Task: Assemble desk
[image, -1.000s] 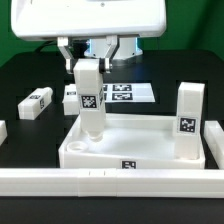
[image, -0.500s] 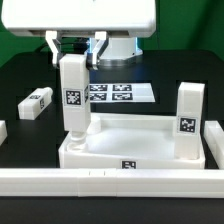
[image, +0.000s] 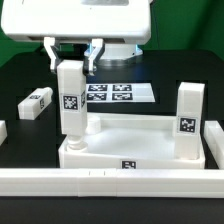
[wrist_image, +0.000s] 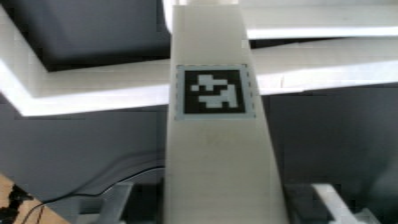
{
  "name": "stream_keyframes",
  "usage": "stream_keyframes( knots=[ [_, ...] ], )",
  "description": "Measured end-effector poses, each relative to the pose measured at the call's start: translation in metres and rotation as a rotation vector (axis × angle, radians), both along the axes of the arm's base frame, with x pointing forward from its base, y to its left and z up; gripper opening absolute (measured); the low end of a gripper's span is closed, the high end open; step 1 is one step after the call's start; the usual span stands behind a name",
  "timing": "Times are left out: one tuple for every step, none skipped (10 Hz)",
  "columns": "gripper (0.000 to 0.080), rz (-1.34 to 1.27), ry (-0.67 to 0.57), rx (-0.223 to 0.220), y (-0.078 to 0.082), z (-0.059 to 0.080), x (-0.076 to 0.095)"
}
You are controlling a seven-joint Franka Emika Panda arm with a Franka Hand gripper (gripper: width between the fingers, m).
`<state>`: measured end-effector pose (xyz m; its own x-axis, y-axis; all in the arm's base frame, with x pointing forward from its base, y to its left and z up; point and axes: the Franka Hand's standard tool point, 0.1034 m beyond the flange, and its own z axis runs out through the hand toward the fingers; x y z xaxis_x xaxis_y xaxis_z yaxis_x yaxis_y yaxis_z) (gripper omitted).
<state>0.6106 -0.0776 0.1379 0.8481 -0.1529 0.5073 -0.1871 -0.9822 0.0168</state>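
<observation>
In the exterior view my gripper [image: 70, 52] is shut on the top of a white block leg [image: 70, 100], which hangs upright with its square tag facing the camera. The leg's lower end is at the round socket in the front corner, on the exterior view's left, of the white tray-like desk tabletop [image: 150, 160]. Whether it sits in the socket cannot be told. A second leg [image: 188, 120] stands upright at the tabletop's corner on the right. In the wrist view the held leg [wrist_image: 217, 120] runs down the middle between my fingers [wrist_image: 338, 205], with the tabletop rim [wrist_image: 98, 88] beyond it.
A loose white leg [image: 36, 102] lies on the black table on the exterior view's left. The marker board [image: 112, 94] lies flat behind the tabletop. A long white rail [image: 100, 181] runs along the front. A white piece [image: 2, 132] shows at the left edge.
My gripper has carried the leg toward the exterior view's left, from over the tray's inner floor to the left front corner socket. Nothing else has moved.
</observation>
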Motion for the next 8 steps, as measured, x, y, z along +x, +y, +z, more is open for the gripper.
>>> stream_keyframes(
  knots=[
    [0.029,0.002,0.004,0.0,0.0019,-0.0026,-0.0006],
    [0.029,0.005,0.006,-0.001,0.0041,-0.0055,-0.001],
    [0.029,0.005,0.009,-0.001,0.0048,-0.0081,-0.0016],
    [0.029,0.003,0.01,-0.002,0.0043,-0.0103,-0.002],
    [0.029,0.003,0.005,-0.004,0.0039,-0.0103,-0.0016],
    [0.029,0.003,-0.002,-0.008,0.0038,-0.0105,-0.0009],
    [0.029,0.003,-0.016,-0.014,0.0038,-0.0108,-0.0002],
    [0.029,0.003,-0.035,-0.024,0.0037,-0.0111,0.0006]
  ],
)
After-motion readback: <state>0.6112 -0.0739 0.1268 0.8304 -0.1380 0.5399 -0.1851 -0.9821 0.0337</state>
